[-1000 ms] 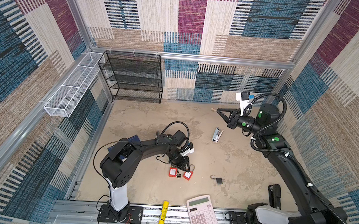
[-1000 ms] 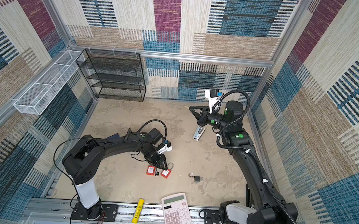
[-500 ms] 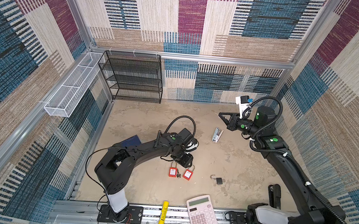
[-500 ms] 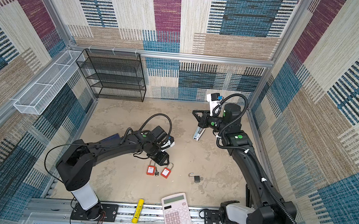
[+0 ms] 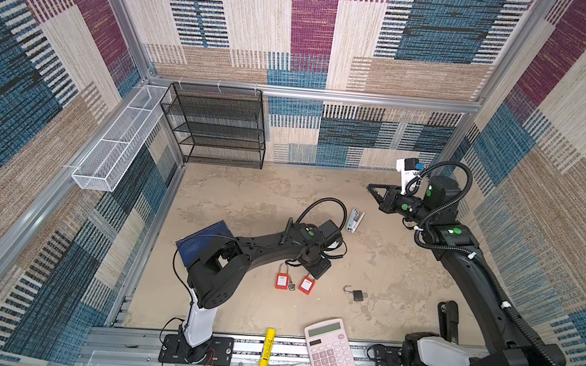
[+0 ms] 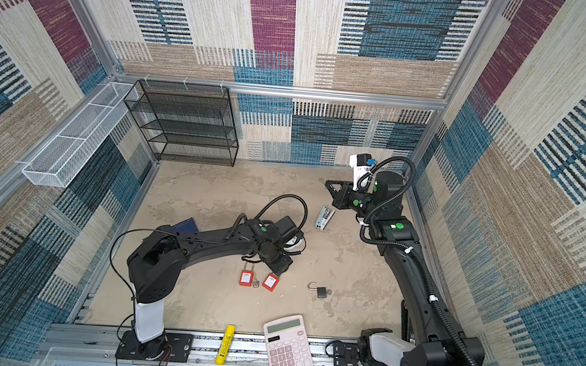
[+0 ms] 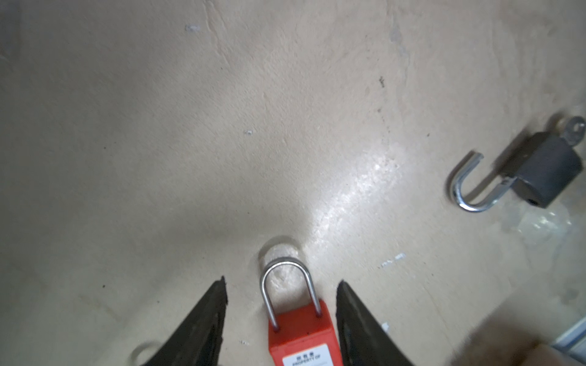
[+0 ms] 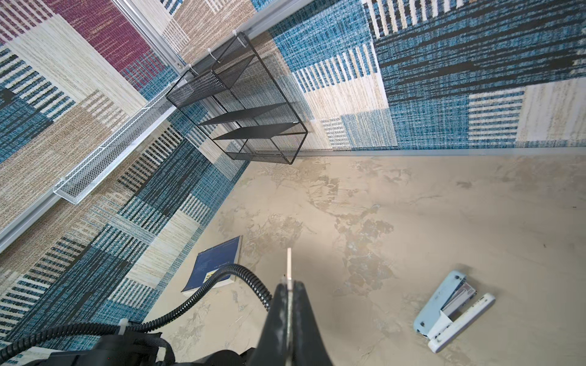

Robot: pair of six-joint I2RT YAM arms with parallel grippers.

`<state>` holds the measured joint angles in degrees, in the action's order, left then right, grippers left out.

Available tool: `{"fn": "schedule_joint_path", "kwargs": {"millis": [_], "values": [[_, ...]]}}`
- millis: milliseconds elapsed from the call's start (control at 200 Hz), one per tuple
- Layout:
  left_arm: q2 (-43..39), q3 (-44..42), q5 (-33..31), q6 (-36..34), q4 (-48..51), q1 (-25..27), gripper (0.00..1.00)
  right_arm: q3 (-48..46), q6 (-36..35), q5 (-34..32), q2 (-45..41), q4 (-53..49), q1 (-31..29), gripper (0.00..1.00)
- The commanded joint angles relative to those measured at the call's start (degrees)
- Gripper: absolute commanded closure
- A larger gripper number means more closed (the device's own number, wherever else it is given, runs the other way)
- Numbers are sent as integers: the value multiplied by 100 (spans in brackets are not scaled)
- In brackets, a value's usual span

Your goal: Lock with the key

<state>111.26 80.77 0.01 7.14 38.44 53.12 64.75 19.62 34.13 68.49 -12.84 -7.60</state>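
1. Left wrist view: the left gripper (image 7: 281, 282) has its jaws apart either side of the red padlock (image 7: 301, 332) lying on the tabletop (image 7: 190, 158). Its white label (image 7: 306, 358) reads "PROPERTY OF".
2. Only this view shows a key (image 7: 575, 130) sticking out of the black padlock (image 7: 545, 172), whose shackle is swung open.
3. Right wrist view: the right gripper (image 8: 288, 285) is clamped on a thin pale strip (image 8: 289, 263).
4. Both top views add a second red padlock (image 5: 282, 280) alongside.

Both top views look down from high over the whole floor (image 5: 403, 266). Left wrist camera sits close above it; right wrist camera looks across toward the shelf (image 8: 253, 107).
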Motion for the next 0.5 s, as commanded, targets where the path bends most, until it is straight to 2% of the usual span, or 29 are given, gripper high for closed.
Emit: {"fn": "schedule_joint_path", "kwargs": {"millis": [0, 496], "values": [[163, 149, -359, -107, 269, 79, 41, -7, -47, 72, -40, 29, 37, 100], [501, 334, -843, -72, 456, 220, 38, 18, -45, 264, 32, 104, 100, 100]]}}
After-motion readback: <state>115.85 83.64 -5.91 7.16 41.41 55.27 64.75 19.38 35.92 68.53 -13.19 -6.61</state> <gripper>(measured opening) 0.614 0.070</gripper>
